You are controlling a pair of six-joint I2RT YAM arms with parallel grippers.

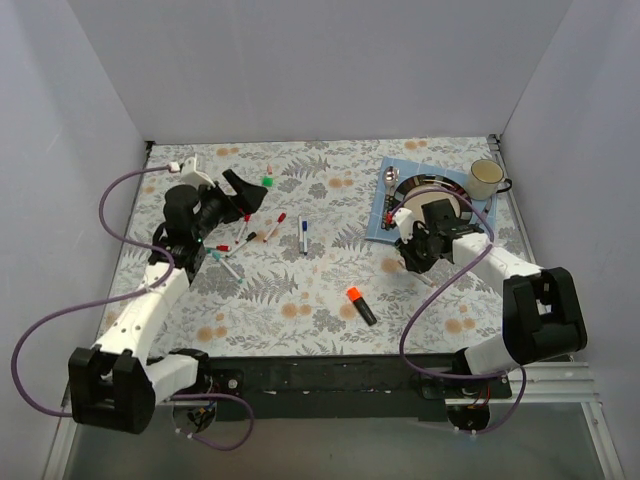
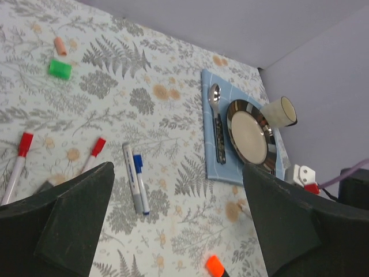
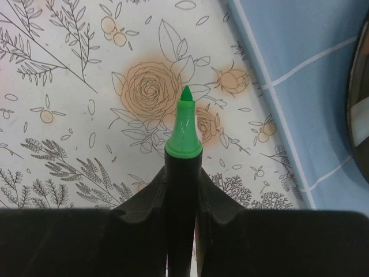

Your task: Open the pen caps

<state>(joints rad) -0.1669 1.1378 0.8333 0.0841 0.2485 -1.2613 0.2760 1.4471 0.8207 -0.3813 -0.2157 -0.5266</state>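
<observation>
Right wrist view: we see the right gripper (image 3: 183,187) squeezing a green pen (image 3: 184,138) beside the blue mat (image 3: 300,69), barrel mostly hidden. Left gripper (image 2: 177,173) spreads wide near capped pens (image 2: 140,187) left of the mat.

Floral-print counter (image 1: 300,300): loose green plastic cap (image 1: 267,182) at eleven o'clock, blue placemat (image 1: 383,224) at two, black orange-capped marker (image 1: 361,305) at five, slim white red-capped markers (image 2: 18,167) at ten.

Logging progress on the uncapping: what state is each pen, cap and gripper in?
green marker, uncapped, clamped in right gripper
green cap, off, lying loose
blue pen, capped, lying flat
black marker, orange cap on, lying flat
left gripper, open, empty
</observation>
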